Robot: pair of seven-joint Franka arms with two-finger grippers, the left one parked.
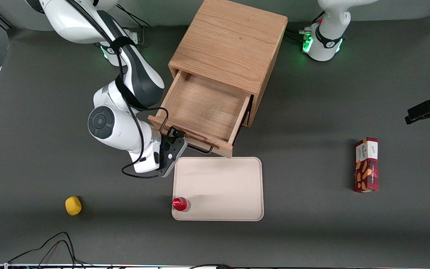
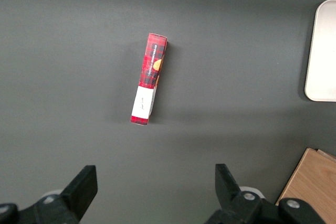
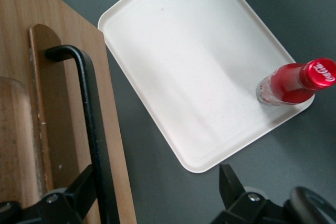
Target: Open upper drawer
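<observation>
So the upper drawer is pulled well out of the oak cabinet, and I can see its plain wood bottom with nothing in it. My gripper sits right at the drawer front, at the end of the black bar handle toward the working arm's side. From the wrist cam the jaws are spread apart, with one finger next to the bar and the other out over the dark table, not squeezing anything as far as I can see.

Just in front of the drawer, nearer the front camera, there's a cream tray lying flat, with a small red-capped Coke bottle standing upright on its corner. A yellow lemon-looking thing lies toward the working arm's end of the table, and a red snack box lies toward the parked arm's end, well apart from everything else.
</observation>
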